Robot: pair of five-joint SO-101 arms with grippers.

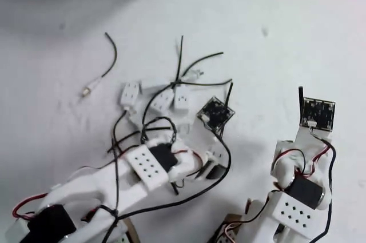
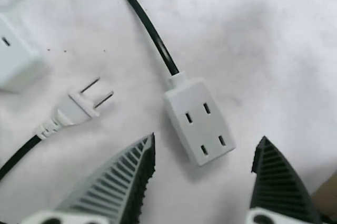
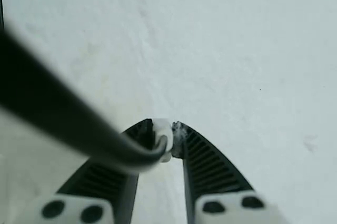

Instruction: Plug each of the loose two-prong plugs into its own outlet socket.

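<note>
Now my left fingers are spread wide, one on each side of the end of a white plastic outlet block with two sockets. It lies flat on the white surface. Just beside that block lies a loose white two-prong plug, not touching it. My right fingers pinch another small white plug, and its black cord curves away.

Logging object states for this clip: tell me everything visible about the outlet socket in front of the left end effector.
The outlet socket is a white, plastic-looking rectangular block with two pairs of slots on its upward face. A black cord enters one short end. It lies flat on the white table, untouched, ahead of the open left end effector.
</note>
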